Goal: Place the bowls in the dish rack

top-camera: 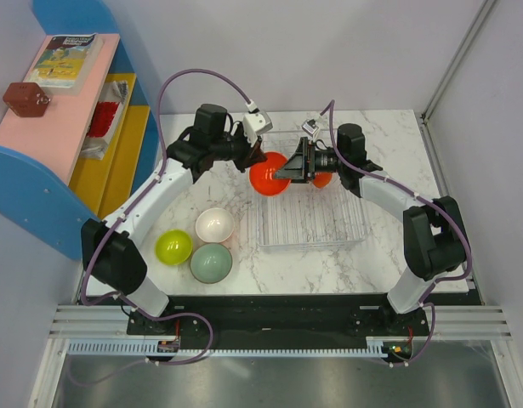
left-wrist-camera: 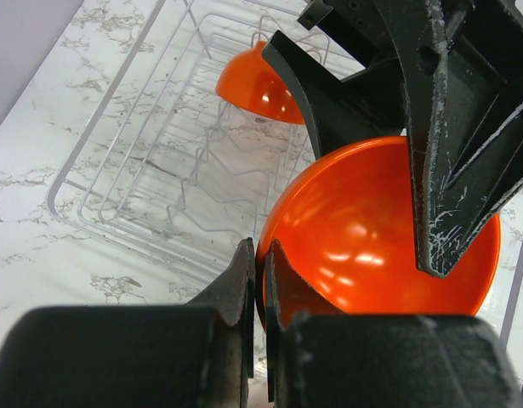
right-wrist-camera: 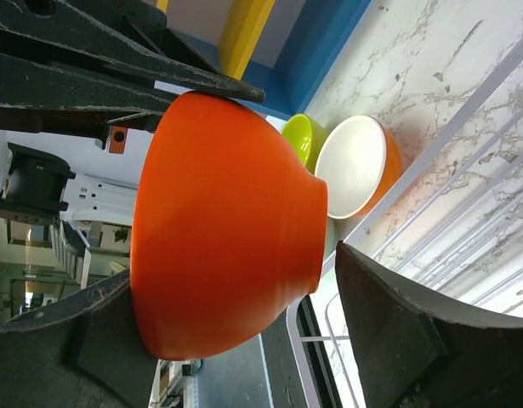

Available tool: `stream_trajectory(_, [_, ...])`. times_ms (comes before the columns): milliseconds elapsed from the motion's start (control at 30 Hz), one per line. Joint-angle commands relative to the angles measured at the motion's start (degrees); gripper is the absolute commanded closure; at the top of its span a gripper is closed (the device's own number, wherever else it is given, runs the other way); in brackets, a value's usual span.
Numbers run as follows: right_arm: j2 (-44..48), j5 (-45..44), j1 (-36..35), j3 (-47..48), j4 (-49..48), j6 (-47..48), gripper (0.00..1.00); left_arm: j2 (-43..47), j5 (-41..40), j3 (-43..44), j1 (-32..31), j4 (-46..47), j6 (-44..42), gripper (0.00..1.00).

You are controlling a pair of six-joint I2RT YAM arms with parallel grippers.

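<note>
My left gripper (left-wrist-camera: 259, 255) is shut on the rim of a red-orange bowl (left-wrist-camera: 380, 229), held on edge over the left end of the clear dish rack (top-camera: 316, 225). My right gripper (right-wrist-camera: 235, 263) stands open astride this bowl (right-wrist-camera: 227, 221); a gap shows between the bowl's foot and one finger (right-wrist-camera: 414, 340). From above, the held bowl (top-camera: 268, 174) hangs between the left gripper (top-camera: 254, 157) and the right gripper (top-camera: 293, 164). A second red-orange bowl (left-wrist-camera: 257, 85) leans in the rack (left-wrist-camera: 142, 170). On the table lie a lime bowl (top-camera: 173, 246), a white-inside bowl (top-camera: 215, 224) and a grey-green bowl (top-camera: 211, 263).
A blue, pink and yellow shelf unit (top-camera: 65, 127) stands at the table's left edge with small items on it. Walls close off the back and right. The three loose bowls sit left of the rack, near the left arm's base.
</note>
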State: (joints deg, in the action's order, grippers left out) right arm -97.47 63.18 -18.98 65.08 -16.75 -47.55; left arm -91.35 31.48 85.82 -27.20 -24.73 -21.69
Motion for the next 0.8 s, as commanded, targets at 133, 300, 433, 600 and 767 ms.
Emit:
stream_trajectory(133, [0.3, 1.0, 0.1, 1.7, -3.4, 1.0, 0.19, 1.1, 3.3, -0.7, -0.9, 2.4, 0.4, 0.98])
stream_trajectory(300, [0.2, 1.5, 0.3, 1.8, -3.4, 1.1, 0.22, 1.1, 2.4, -1.6, -0.9, 2.5, -0.3, 0.98])
stream_trajectory(433, [0.0, 1.9, 0.3, 1.9, -2.3, 2.0, 0.29, 1.2, 0.8, -1.4, -0.9, 3.0, -0.7, 0.98])
stream_trajectory(600, [0.1, 3.4, 0.5, 1.8, -2.6, 2.5, 0.45, 0.6, -0.5, -0.4, -0.9, 3.5, -1.1, 0.98])
stream_trajectory(767, [0.1, 6.0, 0.5, -0.1, -10.5, -3.0, 0.78, 0.2, 0.2, 0.0, -0.9, 3.5, -0.7, 0.98])
